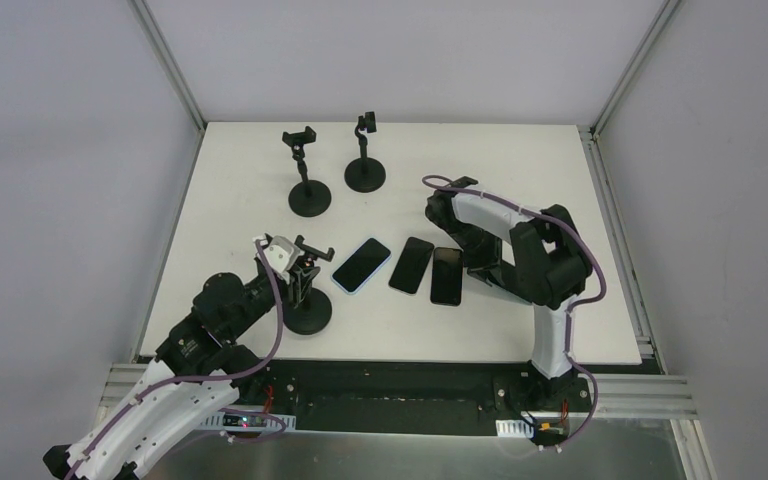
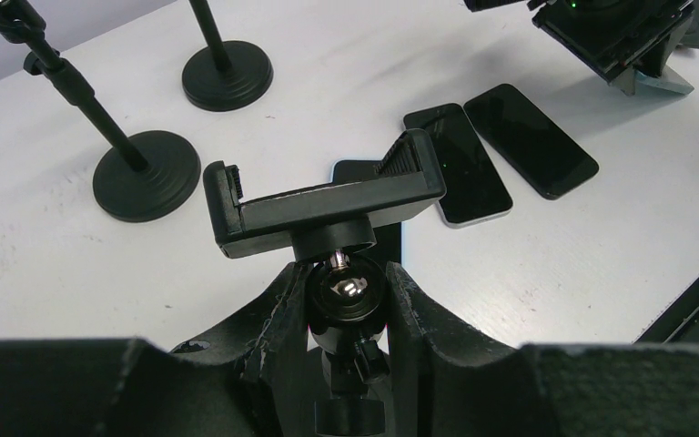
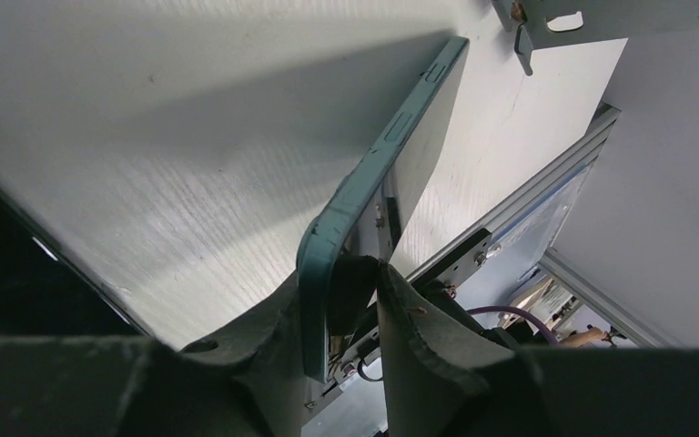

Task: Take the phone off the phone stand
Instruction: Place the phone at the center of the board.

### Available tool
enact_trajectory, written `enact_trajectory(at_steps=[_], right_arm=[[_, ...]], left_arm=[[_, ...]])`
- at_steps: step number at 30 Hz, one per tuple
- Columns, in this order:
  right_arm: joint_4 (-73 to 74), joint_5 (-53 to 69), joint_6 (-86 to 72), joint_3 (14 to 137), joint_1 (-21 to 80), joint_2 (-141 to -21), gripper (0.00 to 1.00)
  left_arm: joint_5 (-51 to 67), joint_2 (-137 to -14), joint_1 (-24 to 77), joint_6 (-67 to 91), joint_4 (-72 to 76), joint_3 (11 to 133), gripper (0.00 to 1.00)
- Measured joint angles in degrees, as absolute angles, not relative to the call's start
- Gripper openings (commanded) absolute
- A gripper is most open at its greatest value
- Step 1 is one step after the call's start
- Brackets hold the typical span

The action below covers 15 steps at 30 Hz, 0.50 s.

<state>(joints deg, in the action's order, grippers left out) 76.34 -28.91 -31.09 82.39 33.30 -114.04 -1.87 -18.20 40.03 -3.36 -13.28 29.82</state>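
A black phone stand (image 1: 307,300) stands at the near left, and its clamp (image 2: 328,196) is empty. My left gripper (image 1: 295,268) (image 2: 346,278) is shut on the stand's ball joint below the clamp. A phone (image 1: 447,275) with a teal edge (image 3: 373,173) lies flat on the table, the rightmost of a row of four. My right gripper (image 1: 478,262) (image 3: 355,273) straddles its near end, open. One finger (image 3: 282,319) rests against the edge, and a gap shows on the other side.
Three more phones (image 1: 362,264) (image 1: 411,264) lie left of the teal one. Two empty black stands (image 1: 309,198) (image 1: 365,175) stand at the back of the white table (image 1: 560,180). A metal rail (image 1: 410,385) runs along the near edge.
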Motion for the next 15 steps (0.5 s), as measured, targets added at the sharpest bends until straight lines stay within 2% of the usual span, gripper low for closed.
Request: enact_trajectory(at_steps=[12, 15], right_arm=[[74.1, -28.0, -30.6, 82.5, 33.3, -117.1, 0.40], [72.9, -27.4, -30.4, 82.5, 33.3, -117.1, 0.47]], left_arm=[[-3.1, -17.5, 40.0, -2.3, -13.3, 27.8, 0.00], [-3.6, -17.4, 40.0, -2.2, -13.3, 27.4, 0.00]])
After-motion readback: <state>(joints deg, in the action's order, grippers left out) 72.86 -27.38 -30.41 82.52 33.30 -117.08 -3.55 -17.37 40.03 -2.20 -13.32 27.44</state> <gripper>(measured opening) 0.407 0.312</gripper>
